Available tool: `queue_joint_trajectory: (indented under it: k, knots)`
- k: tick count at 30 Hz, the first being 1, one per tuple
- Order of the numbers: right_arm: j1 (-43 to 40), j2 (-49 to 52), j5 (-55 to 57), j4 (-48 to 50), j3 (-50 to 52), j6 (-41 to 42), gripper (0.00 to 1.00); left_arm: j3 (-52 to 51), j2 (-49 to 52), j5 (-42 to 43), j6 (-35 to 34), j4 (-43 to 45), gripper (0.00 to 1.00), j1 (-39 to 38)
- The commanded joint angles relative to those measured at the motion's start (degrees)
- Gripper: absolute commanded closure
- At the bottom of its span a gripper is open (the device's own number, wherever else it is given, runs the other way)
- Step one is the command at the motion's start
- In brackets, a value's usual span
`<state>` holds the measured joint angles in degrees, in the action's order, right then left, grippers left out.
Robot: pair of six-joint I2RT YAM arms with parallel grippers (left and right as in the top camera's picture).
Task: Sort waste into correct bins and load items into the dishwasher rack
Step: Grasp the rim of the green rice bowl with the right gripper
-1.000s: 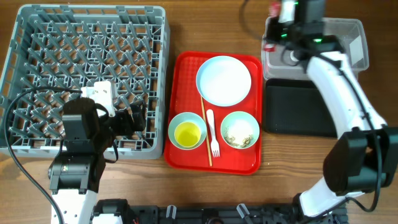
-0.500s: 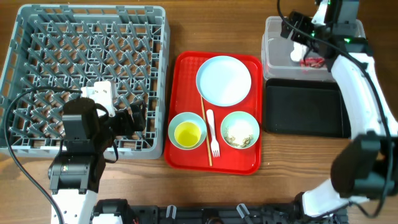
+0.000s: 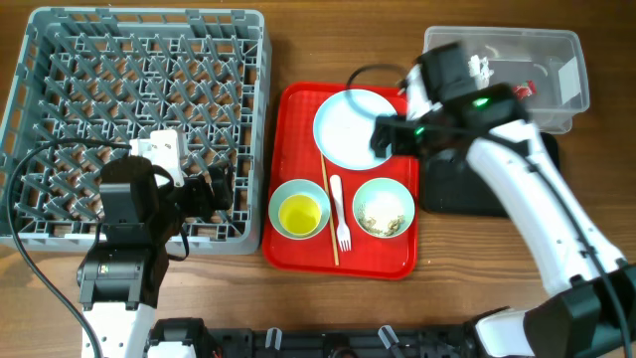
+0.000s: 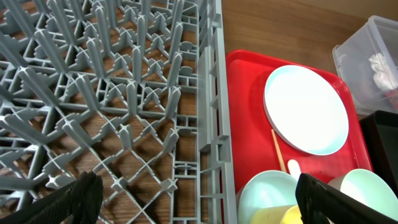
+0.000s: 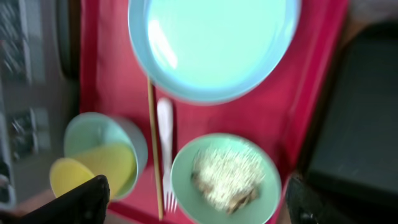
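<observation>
Red plastic serving tray (image 3: 293,129) lies on the wooden table (image 3: 328,50) and is taken as the reference point. On its far half rests the white round plate (image 3: 348,124), empty. On its near half stand two pale blue-green bowls: the left bowl (image 3: 276,199) holds the yellow cup (image 3: 300,214), and the right bowl (image 3: 405,197) holds whitish rice-like scraps (image 3: 381,214). Between the two bowls lie the thin chopsticks (image 3: 329,189) and the white fork (image 3: 341,214), side by side, with the fork's tines pointing towards the near edge of the tray. The grey dishwasher rack (image 3: 99,89) stands just left of the tray, and no dishes are seen among its pegs. The black tray (image 3: 452,189) sits just right of the red tray, partly covered by the right arm. The clear tub (image 3: 542,45) is right of the tray at its far corner and contains the white scrap (image 3: 481,68) and the red wrapper (image 3: 524,89). The right tool (image 3: 386,137) hangs over the plate's right edge, its fingers (image 5: 68,202) spread wide and grasping nothing. The left tool (image 3: 212,191) hangs over the rack's near right corner, beside the red tray's left edge, its fingers (image 4: 81,199) likewise spread and empty.
</observation>
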<state>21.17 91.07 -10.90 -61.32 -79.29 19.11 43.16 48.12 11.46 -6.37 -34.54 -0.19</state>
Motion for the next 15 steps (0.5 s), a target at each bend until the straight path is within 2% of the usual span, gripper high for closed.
queue_joint_trajectory:
  k: [1, 5, 7, 11, 15]
  knots:
    - [5.2, 0.6, 3.3, 1.6, 6.2, 7.3, 0.14, 1.1, 0.1, 0.5, -0.5, 0.2, 0.00, 0.4]
    - [10.6, 0.7, 5.2, 8.9, 14.6, 11.6, 0.23, 1.1, 0.1, 0.5, -0.5, 0.2, 0.00, 0.4]
    - [12.4, 0.7, 5.9, 13.2, 17.7, 13.1, 0.33, 1.1, 0.1, 0.5, -0.5, 0.2, 0.00, 0.4]
    - [14.3, 2.2, 7.5, 18.5, 20.8, 15.6, 0.44, 1.1, 0.1, 0.5, -0.5, 0.2, 0.00, 0.4]
    - [14.4, 4.9, 7.5, 18.7, 20.8, 15.6, 0.46, 1.1, 0.1, 0.5, -0.5, 0.2, 0.00, 0.4]
